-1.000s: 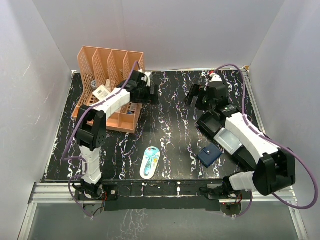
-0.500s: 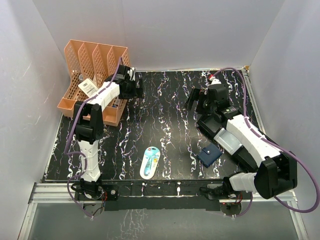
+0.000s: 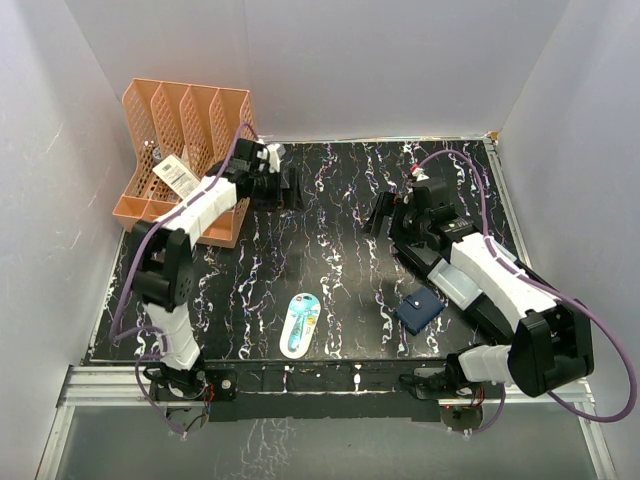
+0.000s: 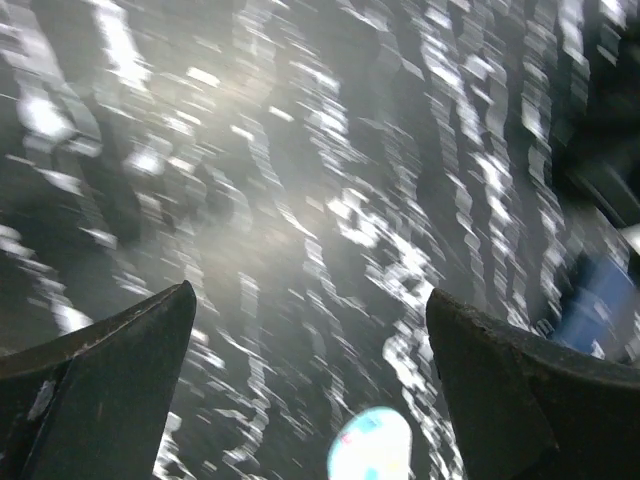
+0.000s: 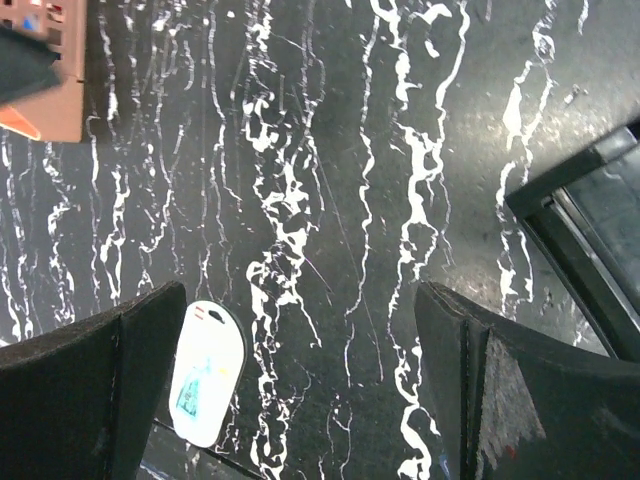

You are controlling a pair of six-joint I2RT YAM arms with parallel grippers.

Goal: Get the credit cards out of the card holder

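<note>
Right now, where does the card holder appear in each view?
Top external: the card holder lies lower right of centre.
Left wrist: blurred blue patch, right edge.
Right wrist: not in it.
Shared landmark: the pale blue oval case, in all three.

A small navy-blue folded card holder [image 3: 418, 310] lies flat on the black, white-veined table [image 3: 340, 255], just beside the right arm. A pale blue oval case [image 3: 300, 325] lies well to its left. An orange perforated plastic file rack [image 3: 190, 110] stands far left, with the left gripper [image 3: 287, 187] near it.
</note>
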